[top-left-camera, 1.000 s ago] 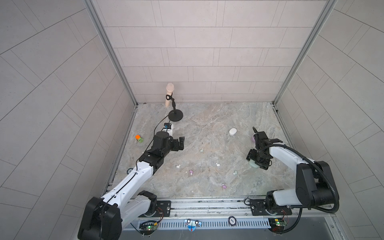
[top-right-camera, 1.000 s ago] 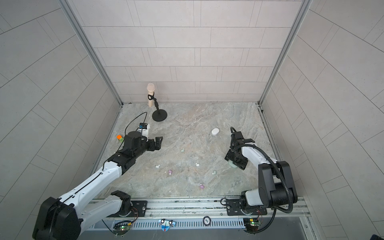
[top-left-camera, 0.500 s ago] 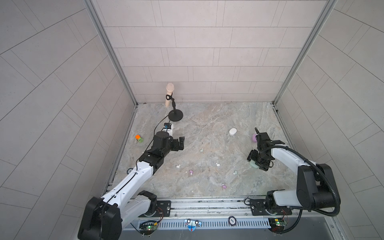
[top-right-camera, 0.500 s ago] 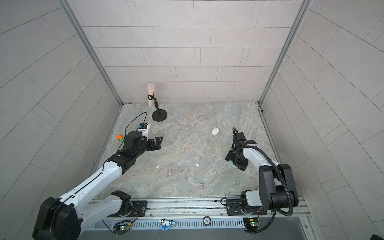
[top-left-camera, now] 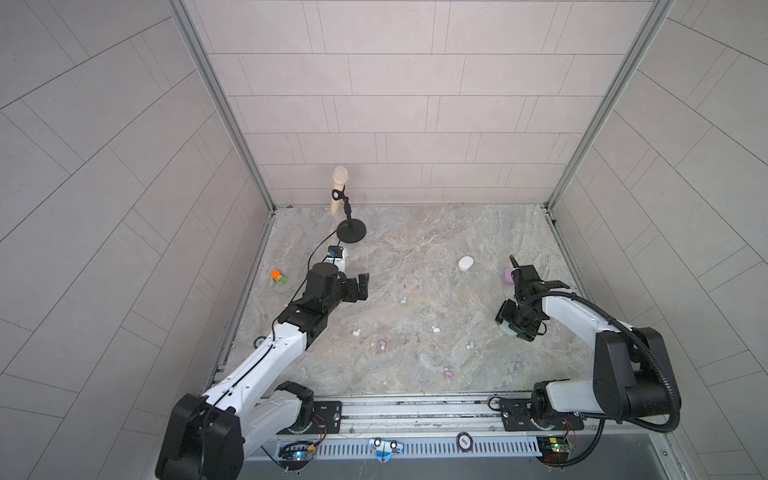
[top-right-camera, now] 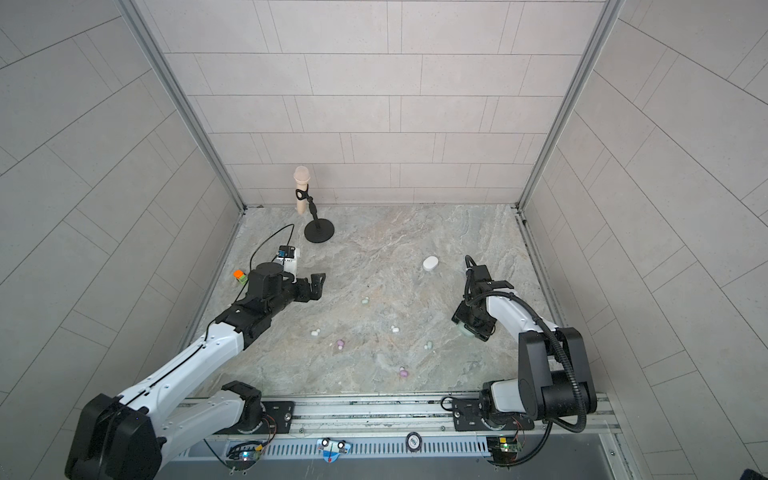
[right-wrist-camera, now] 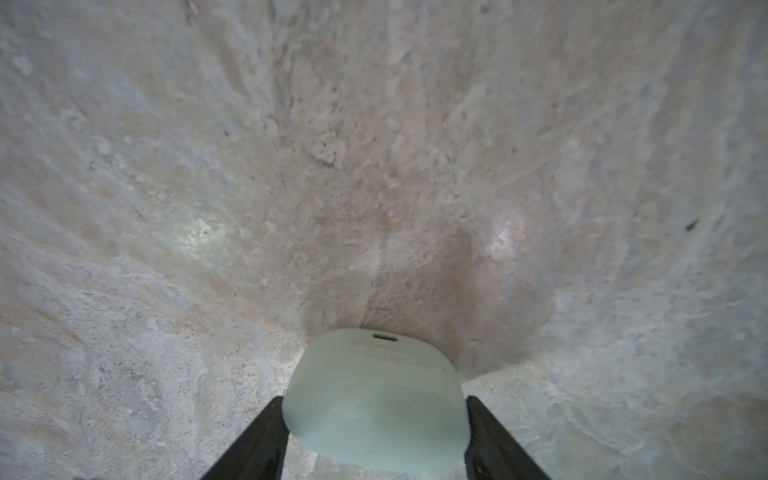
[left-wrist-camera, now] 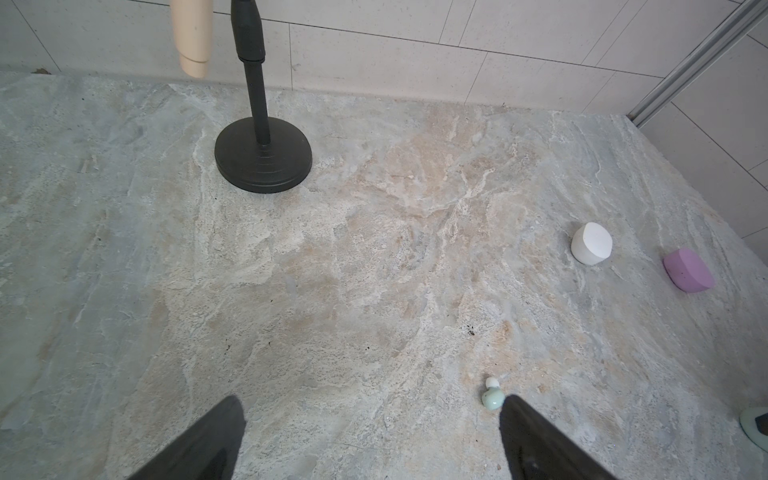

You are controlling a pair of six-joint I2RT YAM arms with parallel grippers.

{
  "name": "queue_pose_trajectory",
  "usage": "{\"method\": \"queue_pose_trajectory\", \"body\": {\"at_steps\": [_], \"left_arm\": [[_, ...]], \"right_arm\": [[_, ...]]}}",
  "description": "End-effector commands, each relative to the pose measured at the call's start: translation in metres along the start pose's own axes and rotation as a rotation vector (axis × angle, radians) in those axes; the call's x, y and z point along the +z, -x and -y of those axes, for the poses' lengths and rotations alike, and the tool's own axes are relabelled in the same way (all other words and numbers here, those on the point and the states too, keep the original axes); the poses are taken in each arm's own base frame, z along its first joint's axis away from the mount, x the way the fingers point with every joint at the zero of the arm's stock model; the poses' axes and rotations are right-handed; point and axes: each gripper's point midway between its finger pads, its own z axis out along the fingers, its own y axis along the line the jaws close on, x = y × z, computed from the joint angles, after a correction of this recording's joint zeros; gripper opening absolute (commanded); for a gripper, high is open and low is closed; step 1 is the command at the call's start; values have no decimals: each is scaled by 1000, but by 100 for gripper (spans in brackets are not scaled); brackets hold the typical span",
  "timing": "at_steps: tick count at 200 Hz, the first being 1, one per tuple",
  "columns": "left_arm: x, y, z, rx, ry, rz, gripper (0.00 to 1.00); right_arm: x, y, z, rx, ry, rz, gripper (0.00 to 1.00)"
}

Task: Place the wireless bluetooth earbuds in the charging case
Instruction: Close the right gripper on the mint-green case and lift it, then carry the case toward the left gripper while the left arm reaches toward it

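The right gripper pinches the mint-green charging case. One black finger presses on each side of it. The case is low down by the stone table, on the right side. I cannot tell if it rests on the table or hangs just above it.

The left gripper is spread wide and holds nothing. It hangs over the left part of the table.

Six earbuds lie loose on the table between the two arms. None is in a case. The far mint-green earbud is the closest one to the left gripper. In the left wrist view it lies just beside the tip of one finger. The left white earbud and the left lilac earbud lie near each other. The right white earbud is near the middle. The near mint-green earbud is the closest one to the right gripper. The near lilac earbud lies closest to the front edge.

The white case sits on the far right part of the table. The lilac case is near it, further right, partly behind the right arm.

A pink microphone stands on a black stand at the far left, by the back wall. A small orange and green toy lies at the left edge.
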Motion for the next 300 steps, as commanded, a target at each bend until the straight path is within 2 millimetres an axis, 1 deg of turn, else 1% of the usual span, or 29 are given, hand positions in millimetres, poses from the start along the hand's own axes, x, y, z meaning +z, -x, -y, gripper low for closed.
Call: {"method": "queue_pose_trajectory", "body": {"at_steps": [1, 39, 60, 79, 98, 126, 154, 165, 171, 174, 199, 210, 236, 247, 267, 300], "left_arm": [[-1, 9, 3, -8, -6, 16, 100], [0, 8, 4, -8, -8, 11, 100], [1, 7, 7, -6, -23, 6, 100], [2, 6, 13, 7, -54, -4, 100], [3, 4, 25, 42, -99, -22, 100], [3, 0, 55, 105, -231, -53, 100], [0, -7, 94, 175, -402, -77, 100], [-2, -11, 110, 206, -465, -84, 100], [-2, -11, 116, 212, -496, -80, 100], [-6, -15, 129, 230, -538, -85, 100], [-17, -17, 173, 269, -723, -40, 100], [-21, -19, 190, 288, -787, -19, 100], [-32, -23, 227, 347, -941, 11, 100], [-36, -23, 240, 366, -998, 15, 100], [-44, -17, 259, 413, -1067, 63, 100], [-44, -7, 275, 476, -1105, 127, 100]], "right_arm": [[-1, 0, 5, 26, -23, 5, 65], [1, 1, 7, 22, -33, 2, 57], [-3, 1, 5, 11, -28, 2, 55], [-11, 1, 4, -7, -25, 3, 53], [-22, -1, 2, -37, -11, 0, 51], [-45, -7, -8, -115, 19, -19, 49], [-73, -15, -25, -205, 61, -29, 48], [-84, -19, -37, -247, 105, -31, 48], [-90, -23, -46, -271, 144, -37, 48], [-93, -25, -49, -277, 158, -39, 48], [-114, -36, -72, -358, 230, -40, 47], [-124, -41, -81, -397, 250, -40, 46], [-149, -54, -109, -499, 326, -18, 46], [-158, -59, -119, -536, 348, -17, 46], [-175, -69, -134, -599, 379, -16, 46], [-194, -83, -152, -657, 431, -28, 45]]}}
